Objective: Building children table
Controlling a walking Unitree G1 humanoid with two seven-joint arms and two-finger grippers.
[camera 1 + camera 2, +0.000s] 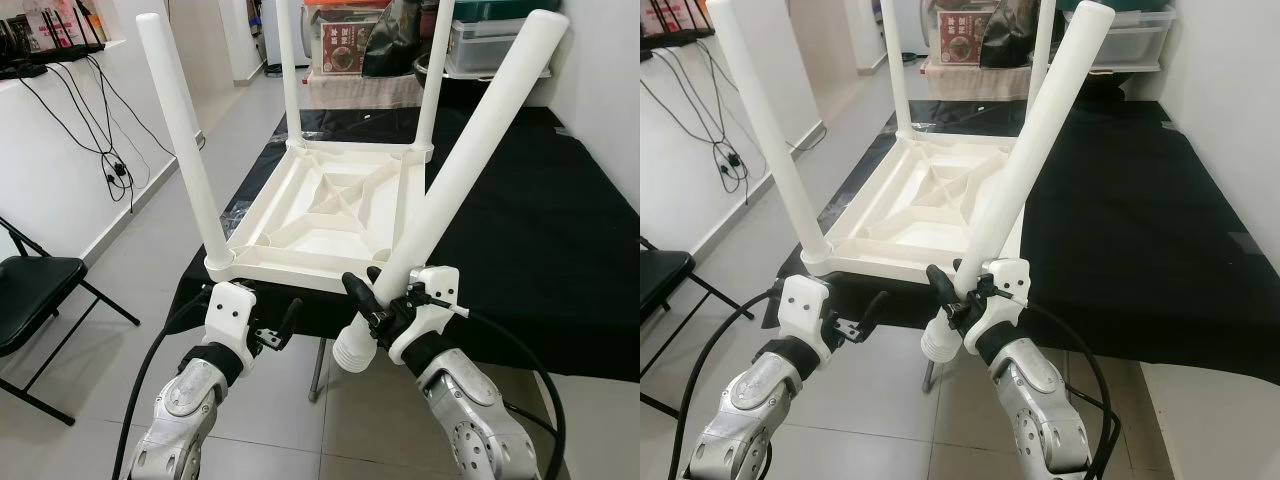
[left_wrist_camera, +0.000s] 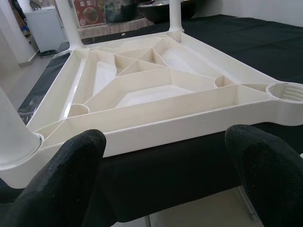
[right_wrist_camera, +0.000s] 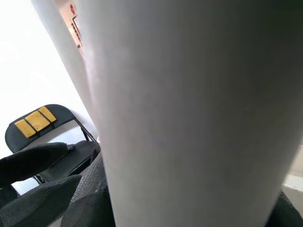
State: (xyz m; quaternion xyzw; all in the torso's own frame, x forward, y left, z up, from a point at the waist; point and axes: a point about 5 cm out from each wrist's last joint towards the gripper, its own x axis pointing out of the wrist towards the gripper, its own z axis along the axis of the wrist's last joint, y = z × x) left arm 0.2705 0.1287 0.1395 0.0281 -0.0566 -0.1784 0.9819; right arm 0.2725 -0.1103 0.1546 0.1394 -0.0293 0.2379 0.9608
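A white plastic children's table top [image 1: 330, 215] lies upside down on a black-covered surface, with three white legs standing up from its corners. Its near right corner socket [image 2: 286, 91] is empty. My right gripper [image 1: 385, 300] is shut on a fourth white leg [image 1: 470, 150], held tilted over that corner with its threaded end [image 1: 353, 350] hanging below the table's front edge. Open, my left gripper [image 1: 270, 330] sits just in front of the top's near edge [image 2: 156, 130], nothing between its fingers [image 2: 66, 165].
A black folding chair [image 1: 30, 290] stands on the tiled floor at the left. Cables hang down the left wall [image 1: 110, 160]. Boxes and plastic bins [image 1: 480, 40] sit at the far end of the black surface [image 1: 540, 230].
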